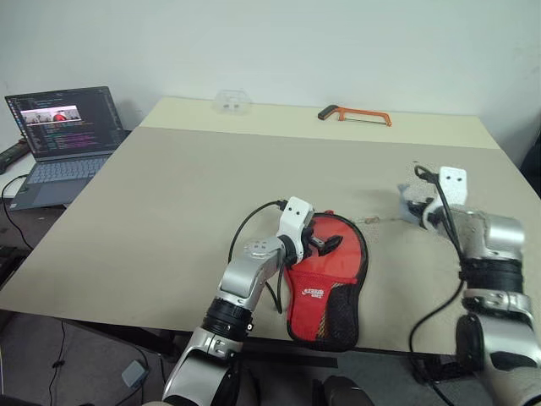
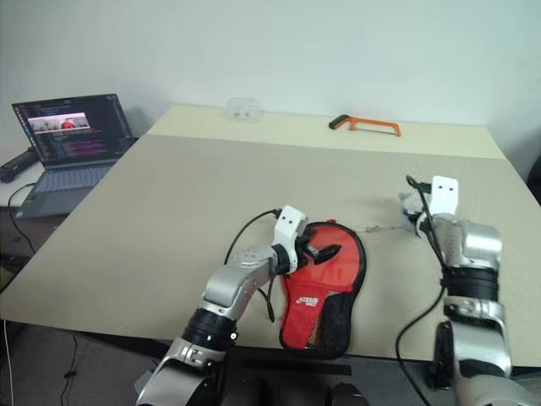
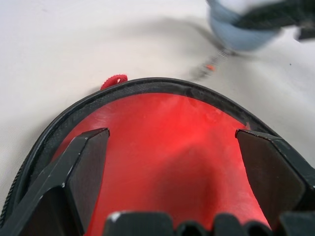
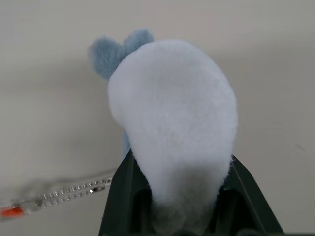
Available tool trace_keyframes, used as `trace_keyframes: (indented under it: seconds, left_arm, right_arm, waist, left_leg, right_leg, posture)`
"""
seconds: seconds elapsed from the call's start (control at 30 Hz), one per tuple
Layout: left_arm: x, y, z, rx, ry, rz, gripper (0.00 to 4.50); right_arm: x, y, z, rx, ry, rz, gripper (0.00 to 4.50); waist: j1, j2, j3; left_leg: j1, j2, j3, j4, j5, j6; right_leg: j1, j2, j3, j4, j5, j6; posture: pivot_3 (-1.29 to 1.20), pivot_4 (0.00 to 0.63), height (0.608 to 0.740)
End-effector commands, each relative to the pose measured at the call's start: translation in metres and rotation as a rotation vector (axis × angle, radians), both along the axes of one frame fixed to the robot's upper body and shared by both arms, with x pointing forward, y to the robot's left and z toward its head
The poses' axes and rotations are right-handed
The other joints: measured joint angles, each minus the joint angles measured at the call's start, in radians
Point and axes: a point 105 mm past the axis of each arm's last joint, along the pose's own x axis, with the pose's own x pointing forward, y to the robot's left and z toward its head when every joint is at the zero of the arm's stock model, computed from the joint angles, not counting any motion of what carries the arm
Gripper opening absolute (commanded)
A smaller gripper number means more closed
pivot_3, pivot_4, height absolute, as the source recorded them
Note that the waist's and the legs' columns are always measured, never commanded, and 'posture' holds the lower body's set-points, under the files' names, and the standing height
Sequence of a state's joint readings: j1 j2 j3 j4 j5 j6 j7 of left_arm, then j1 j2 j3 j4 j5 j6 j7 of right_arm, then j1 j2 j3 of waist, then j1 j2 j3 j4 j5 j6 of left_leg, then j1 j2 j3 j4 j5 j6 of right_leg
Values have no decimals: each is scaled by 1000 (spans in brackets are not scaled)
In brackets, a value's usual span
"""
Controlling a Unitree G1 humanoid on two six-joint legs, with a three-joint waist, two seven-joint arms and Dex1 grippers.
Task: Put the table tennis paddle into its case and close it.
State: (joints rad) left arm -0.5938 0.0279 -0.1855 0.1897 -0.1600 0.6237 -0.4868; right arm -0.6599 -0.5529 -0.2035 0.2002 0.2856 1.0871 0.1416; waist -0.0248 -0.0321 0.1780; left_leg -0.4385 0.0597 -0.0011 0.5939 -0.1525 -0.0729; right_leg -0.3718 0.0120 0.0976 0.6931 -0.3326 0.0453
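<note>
The case [image 1: 325,292] lies flat near the table's front edge, red side up, with its white logo and black mesh pocket toward me. Black zip edging [image 3: 147,86] runs round its rounded end, and a small red pull loop [image 3: 114,80] sticks out there. My left gripper [image 1: 326,244] hovers open over the case's rounded end, its fingers [image 3: 88,162] spread above the red fabric. The table tennis paddle is hidden. To the right, my right gripper [image 1: 416,205] is shut on a fluffy white and blue-grey plush toy [image 4: 172,113] with a bead chain [image 4: 74,189].
An orange-framed hacksaw [image 1: 355,114] lies at the table's far edge, with a small clear plastic piece [image 1: 232,102] to its left. An open laptop [image 1: 61,135] sits off the table's left side. The tan table [image 1: 211,186] stretches wide behind the case.
</note>
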Motion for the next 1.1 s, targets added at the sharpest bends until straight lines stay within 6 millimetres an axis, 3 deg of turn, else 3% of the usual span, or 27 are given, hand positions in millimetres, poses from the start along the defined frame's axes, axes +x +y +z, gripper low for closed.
trace_keyframes:
  seconds: [0.03, 0.3, 0.47, 0.67, 0.87, 0.97, 1.1]
  left_arm:
    - [1, 6, -15, 28, 55, 17, 4500]
    - [0, 2, -20, 49, 69, -16, 4500]
    - [4, 0, -18, 53, 65, -23, 4500]
    - [3, -4, -21, 70, 74, -44, 4500]
    - [3, -6, -23, 87, 79, -54, 4500]
    - [2, -6, -23, 97, 75, -59, 4500]
    - [3, -4, -17, 91, 59, -56, 4500]
  right_arm:
    - [-26, -3, 16, -66, 28, 163, 721]
    - [-141, 47, 5, -345, 271, 1089, 676]
    - [-190, 63, -6, -311, 364, 1385, 672]
    - [-238, 98, -15, -215, 384, 1733, 671]
    - [-254, 113, -36, -248, 393, 1946, 649]
    - [-247, 112, -45, -299, 401, 1966, 644]
    - [-220, 109, -47, -366, 369, 1902, 644]
  waist:
    - [0, 1, -1]
    - [-6, 5, -2]
    - [-3, 4, -2]
    - [-1, 3, -2]
    - [2, 3, -2]
    - [2, 3, -2]
    - [0, 3, -2]
  left_leg:
    - [0, 0, 0, 0, 0, 0]
    - [2, 0, -2, -1, -1, 1]
    - [5, -2, -3, 1, -1, 1]
    - [5, -2, -5, 1, -1, 1]
    - [5, -3, -9, 1, -1, 1]
    - [5, -4, -11, 1, -1, 1]
    - [5, -4, -12, 1, -1, 1]
  right_leg:
    - [0, 0, 0, 0, -1, 1]
    - [8, 0, -1, -12, -1, 6]
    - [12, -1, -2, -13, 0, 7]
    - [15, -2, -4, -15, 0, 7]
    - [16, -2, -7, -16, 0, 7]
    - [18, -3, -10, -17, 0, 7]
    - [19, -3, -10, -17, 0, 7]
  posture:
    - [0, 150, 740]
    - [0, 150, 740]
    - [0, 150, 740]
    - [0, 150, 740]
    - [0, 150, 740]
    - [0, 150, 740]
    - [0, 150, 740]
